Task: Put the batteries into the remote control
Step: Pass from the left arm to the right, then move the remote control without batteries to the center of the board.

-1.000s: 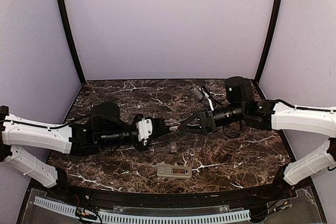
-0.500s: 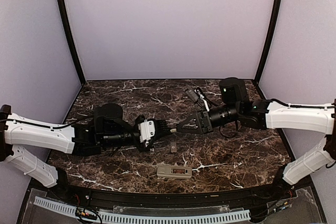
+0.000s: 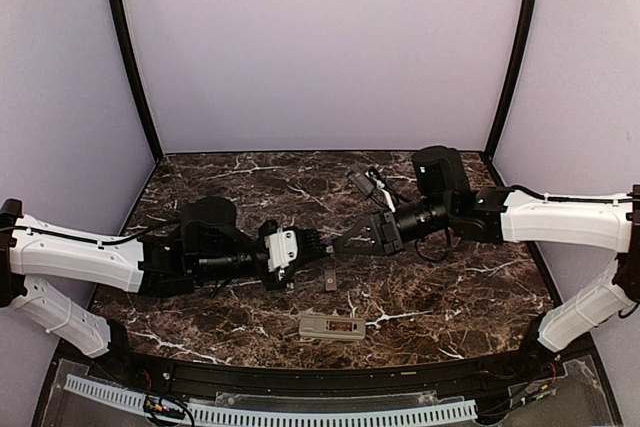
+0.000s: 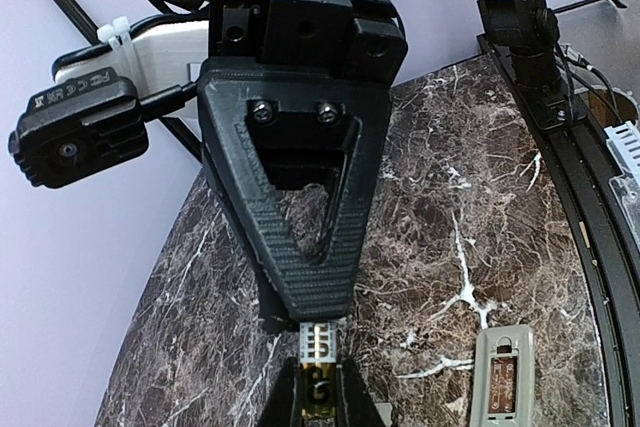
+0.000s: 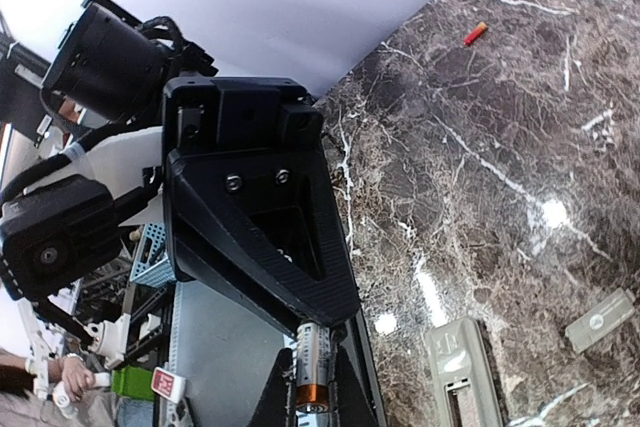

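One battery (image 4: 318,359), silver and gold with black print, hangs in the air over the table's middle, gripped from both ends. My left gripper (image 4: 318,395) is shut on one end. My right gripper (image 5: 318,392) is shut on the copper-banded end of that battery (image 5: 317,367). From above, the left gripper (image 3: 321,244) and the right gripper (image 3: 338,243) meet tip to tip. The remote control (image 3: 333,327) lies face down near the front edge, its battery bay open (image 4: 503,379). A small red cylinder (image 5: 476,33), perhaps a second battery, lies far off on the marble.
The remote's loose grey cover (image 3: 330,278) lies on the marble between the grippers and the remote, also seen in the right wrist view as the cover (image 5: 600,320). Purple walls close the table on three sides. A black rail (image 3: 320,387) runs along the front edge.
The right arm has moved only slightly left, and its jaws have closed from open onto the battery. The left arm has barely moved, still gripping.
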Robot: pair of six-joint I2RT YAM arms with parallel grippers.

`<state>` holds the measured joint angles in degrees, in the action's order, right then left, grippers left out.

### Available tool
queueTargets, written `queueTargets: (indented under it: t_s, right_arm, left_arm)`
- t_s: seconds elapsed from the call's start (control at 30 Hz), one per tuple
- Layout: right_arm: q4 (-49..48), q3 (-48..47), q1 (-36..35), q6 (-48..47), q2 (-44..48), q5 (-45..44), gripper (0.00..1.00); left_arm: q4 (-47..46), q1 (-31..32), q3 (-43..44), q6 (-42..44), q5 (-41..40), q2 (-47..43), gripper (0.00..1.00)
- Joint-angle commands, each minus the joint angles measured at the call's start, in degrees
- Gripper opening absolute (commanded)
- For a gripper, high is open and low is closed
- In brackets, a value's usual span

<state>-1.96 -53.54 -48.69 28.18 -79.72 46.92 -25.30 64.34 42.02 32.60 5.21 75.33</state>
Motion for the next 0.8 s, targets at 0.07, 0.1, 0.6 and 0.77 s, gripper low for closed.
queueTargets:
  t_s: [0.07, 0.1, 0.6, 0.77]
  right_arm:
    - [6.26, -2.18, 0.32, -2.07, -0.52, -2.34, 0.0]
    - [7.99, -2.52, 0.45, -2.54, -0.71, -3.23, 0.0]
    - [14.09, 7.21, 5.44, -1.61, -1.03, -11.76, 0.0]
    - [13.12, 8.37, 5.53, -2.28, -1.0, -12.01, 0.0]
  left_arm:
    - [4.66, -0.08, 2.79, -1.14, -1.16, 0.56, 0.43]
    - [6.41, -0.09, 3.79, -1.82, -1.23, 1.28, 0.65]
    - [37.86, -0.02, 11.59, -6.19, 9.03, 15.39, 0.84]
    - [35.28, 0.0, 13.36, -6.26, 8.39, 21.51, 0.84]
